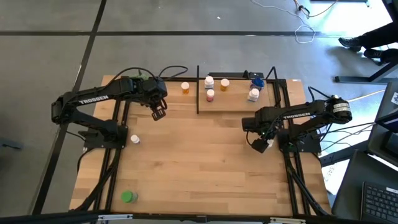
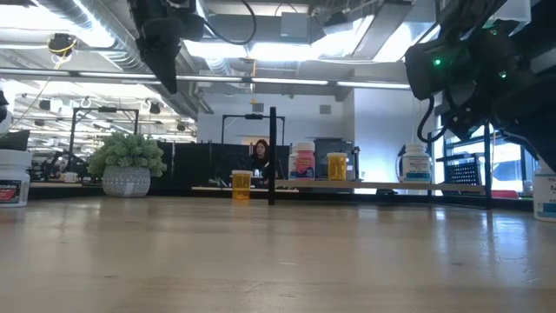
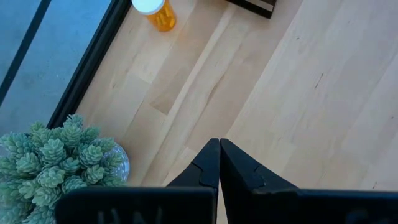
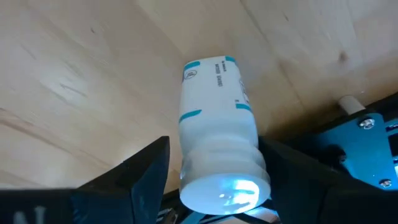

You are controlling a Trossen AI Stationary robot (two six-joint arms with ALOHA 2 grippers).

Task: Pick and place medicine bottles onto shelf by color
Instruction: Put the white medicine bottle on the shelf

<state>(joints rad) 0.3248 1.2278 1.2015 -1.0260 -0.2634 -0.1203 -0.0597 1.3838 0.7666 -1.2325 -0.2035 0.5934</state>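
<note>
— So where do the medicine bottles stand?

— Most stand on the shelf at the far edge of the table: a white-capped bottle with a pink-red bottle just in front of it, an orange bottle beside them, and toward the right end a blue bottle and a white bottle with blue. A second orange bottle stands on the table just left of the shelf's black post.

— And the rest?

— A small white bottle sits near the left arm's base, a green bottle near the table's front left corner, and one white bottle with blue bands is at the right gripper.

— Is that one gripped?

— In the right wrist view it lies between the two dark fingers, cap toward the camera, the fingers spread wide on either side of it; whether the pads actually press on it cannot be told.

— What of the other arm?

— The left gripper hangs above the table just in front of the lone orange bottle, its fingers pressed together on nothing. Its wrist view also shows a green plant in a pot beside the table's edge
</note>
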